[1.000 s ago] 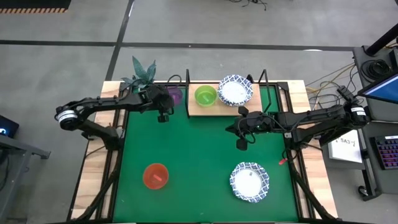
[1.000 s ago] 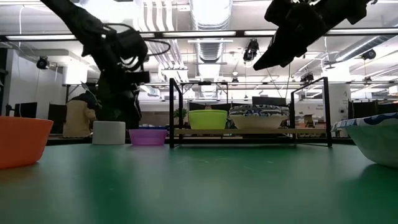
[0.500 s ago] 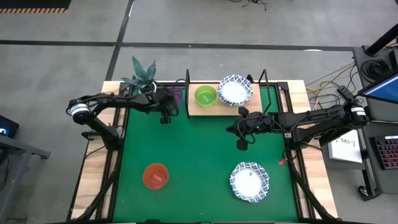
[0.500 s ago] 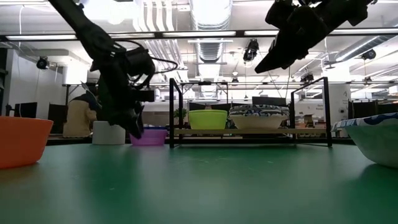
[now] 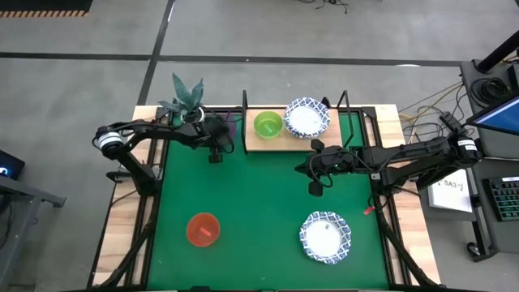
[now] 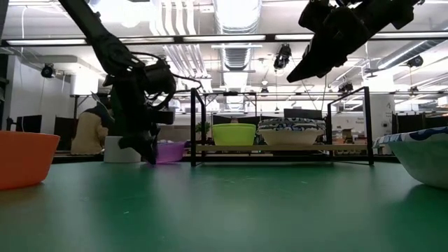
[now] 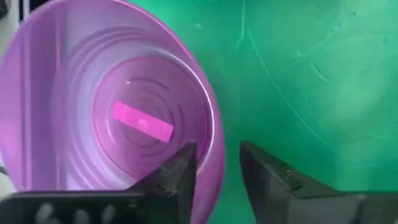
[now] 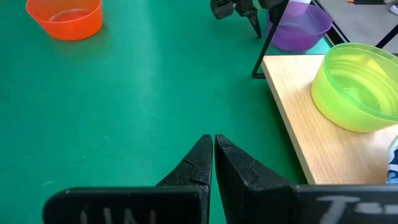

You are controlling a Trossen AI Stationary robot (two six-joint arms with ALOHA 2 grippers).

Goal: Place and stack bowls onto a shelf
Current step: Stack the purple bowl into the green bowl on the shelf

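Observation:
The purple bowl (image 7: 124, 118) sits on its base on the green mat, just left of the shelf (image 5: 276, 139). My left gripper (image 7: 217, 171) is open, low over the bowl's rim (image 7: 214, 158), with one finger inside the bowl and one outside. In the high view the left gripper (image 5: 224, 131) hides most of the purple bowl (image 5: 232, 122). A green bowl (image 5: 268, 124) and a blue-patterned white bowl (image 5: 306, 118) stand on the shelf board. My right gripper (image 8: 213, 149) is shut and hovers over the mat in front of the shelf (image 5: 315, 186). My left gripper straddles the purple bowl's rim (image 7: 214, 158) on its near side, slanting down from above, one finger (image 7: 183, 168) inside and one (image 7: 264, 174) outside. I cannot tell whether either finger touches the rim. The bowl stands upright on the mat.
An orange-red bowl (image 5: 203, 229) and a second patterned white bowl (image 5: 325, 237) sit near the mat's near edge. A potted plant (image 5: 185, 97) stands at the far left corner, close behind the left arm. The shelf's black uprights (image 6: 194, 126) rise right beside the purple bowl.
My left gripper has moved down and a little toward the shelf, tipping its fingers down until they reach the purple bowl's rim at mat level. The bowl has stayed where it was. The right arm has kept still.

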